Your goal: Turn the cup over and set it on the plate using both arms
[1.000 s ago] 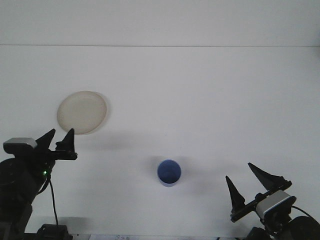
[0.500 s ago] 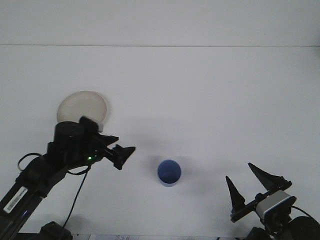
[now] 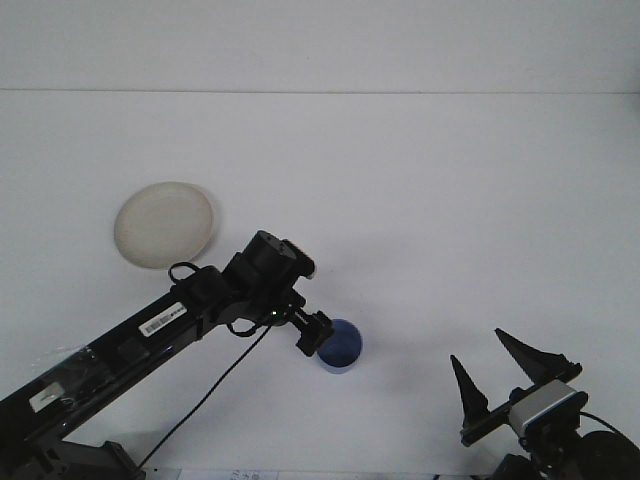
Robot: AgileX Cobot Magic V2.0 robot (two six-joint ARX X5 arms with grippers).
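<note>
The left gripper [image 3: 318, 335] neared the blue cup [image 3: 342, 347] — jaws' width unclear; best straddle its rim squarely before closing.

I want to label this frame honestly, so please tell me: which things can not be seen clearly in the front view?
- Left gripper: small and dark against the blue cup; whether it is open, or touches the cup, cannot be told.
- Blue cup: its left rim is hidden by the left gripper.
- Right gripper: its arm is cut off by the bottom edge.
- Plate: fully visible.
</note>
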